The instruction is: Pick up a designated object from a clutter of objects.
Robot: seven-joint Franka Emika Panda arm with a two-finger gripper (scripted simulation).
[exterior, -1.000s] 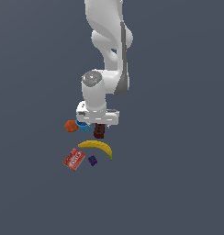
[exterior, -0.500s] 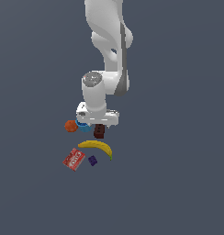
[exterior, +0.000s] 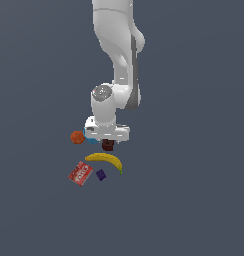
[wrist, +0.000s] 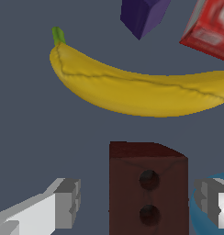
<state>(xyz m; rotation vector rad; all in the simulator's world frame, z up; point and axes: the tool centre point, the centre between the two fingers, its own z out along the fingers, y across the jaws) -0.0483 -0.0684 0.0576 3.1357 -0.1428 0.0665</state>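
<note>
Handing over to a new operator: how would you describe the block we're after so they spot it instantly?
Follow the white arm down to its gripper. The dark brown block sits between its fingers, beside the banana. Unlike the purple cube, it's brown with two round holes.

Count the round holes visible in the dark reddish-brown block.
2. In the wrist view, both sit on the dark reddish-brown rectangular block: one above the other along its middle. Other faces may hide more.

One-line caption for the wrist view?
Open end effector straddles the brown block, with the banana, purple cube and red box beyond.
</note>
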